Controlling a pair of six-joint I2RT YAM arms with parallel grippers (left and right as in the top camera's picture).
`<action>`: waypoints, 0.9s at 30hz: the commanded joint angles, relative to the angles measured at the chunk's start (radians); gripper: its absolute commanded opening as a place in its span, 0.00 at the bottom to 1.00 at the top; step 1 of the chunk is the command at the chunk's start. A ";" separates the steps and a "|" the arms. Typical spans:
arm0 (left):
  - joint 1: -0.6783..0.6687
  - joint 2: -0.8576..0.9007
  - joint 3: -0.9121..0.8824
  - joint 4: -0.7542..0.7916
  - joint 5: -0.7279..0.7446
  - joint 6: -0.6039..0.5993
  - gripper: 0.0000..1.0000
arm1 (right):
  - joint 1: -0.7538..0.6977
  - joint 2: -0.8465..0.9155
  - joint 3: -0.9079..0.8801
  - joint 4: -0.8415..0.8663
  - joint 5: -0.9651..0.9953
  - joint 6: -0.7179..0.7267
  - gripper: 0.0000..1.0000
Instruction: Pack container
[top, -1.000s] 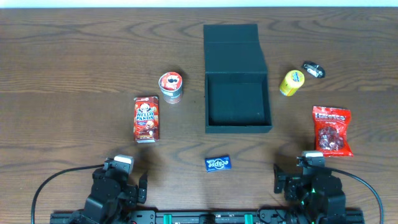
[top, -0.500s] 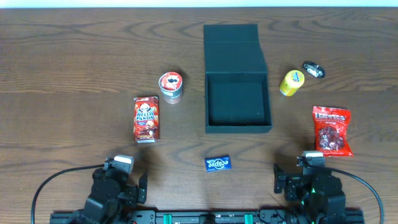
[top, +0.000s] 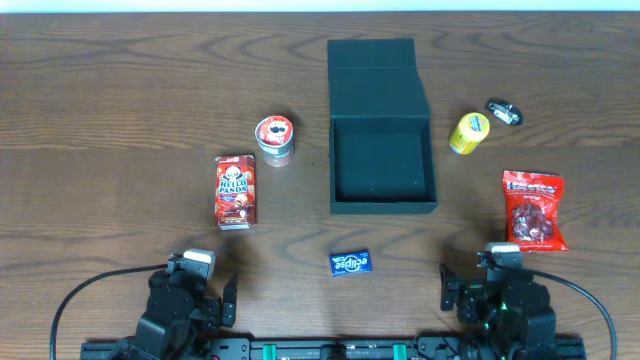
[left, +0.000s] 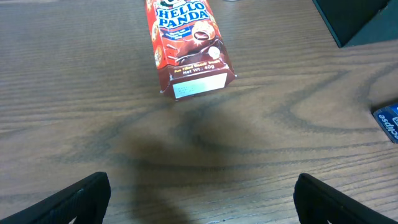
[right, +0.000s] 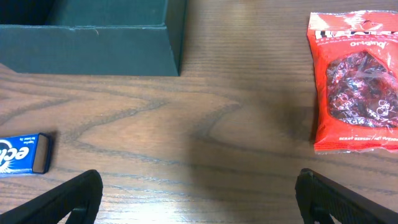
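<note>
The dark teal-black container (top: 382, 205) stands open and empty at the table's middle, its flap lid laid back behind it; its front wall shows in the right wrist view (right: 87, 50) and a corner in the left wrist view (left: 364, 22). My left gripper (top: 190, 285) is open and empty at the front left, below the Hello Panda box (top: 236, 190) (left: 186, 43). My right gripper (top: 497, 280) is open and empty at the front right, below the red snack bag (top: 534, 209) (right: 354, 87). A blue Eclipse gum pack (top: 351, 262) (right: 22, 152) lies between the arms.
A small round can with a red-and-white lid (top: 274, 139) stands left of the container. A yellow bottle (top: 467, 132) and a small black-and-white wrapped item (top: 504, 112) lie to its right. The table's far edge runs along the top.
</note>
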 joint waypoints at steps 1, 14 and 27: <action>0.003 -0.007 -0.035 -0.033 0.003 -0.005 0.95 | 0.006 -0.005 -0.002 -0.004 -0.004 -0.014 0.99; 0.003 -0.007 -0.035 -0.034 0.003 -0.005 0.95 | 0.006 -0.005 -0.002 0.098 0.072 -0.014 0.99; 0.003 -0.007 -0.035 -0.033 0.003 -0.005 0.95 | 0.006 -0.005 -0.002 0.374 0.085 0.216 0.99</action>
